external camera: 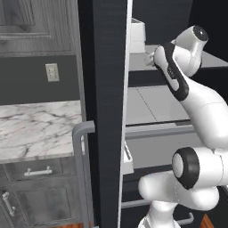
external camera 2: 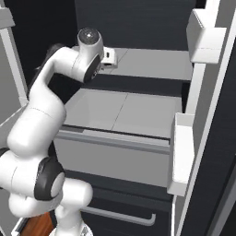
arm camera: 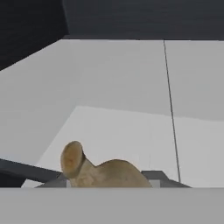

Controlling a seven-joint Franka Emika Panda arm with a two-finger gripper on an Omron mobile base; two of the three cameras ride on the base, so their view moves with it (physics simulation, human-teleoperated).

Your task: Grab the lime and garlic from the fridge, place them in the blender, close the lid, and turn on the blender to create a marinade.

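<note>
— So, left base view?
— Fridge (external camera: 107, 111) door stands open; arm reaches to two o'clock over a pale shelf (external camera: 156, 104).
— Right base view?
— Hand at eleven o'clock, above the upper shelf (external camera 2: 152, 62).
— Hand view?
— Pincer (arm camera: 107, 181) closed on the tan garlic (arm camera: 98, 170), at six o'clock.

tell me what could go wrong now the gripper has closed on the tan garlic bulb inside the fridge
The tan lumpy garlic bulb sits low at the gripper, stem poking sideways, so the hold may be shallow and it could slip on the lift. The arm reaches deep over the pale grey fridge shelf, and the open black fridge door stands close by, so a wide swing out might clip it.
</note>
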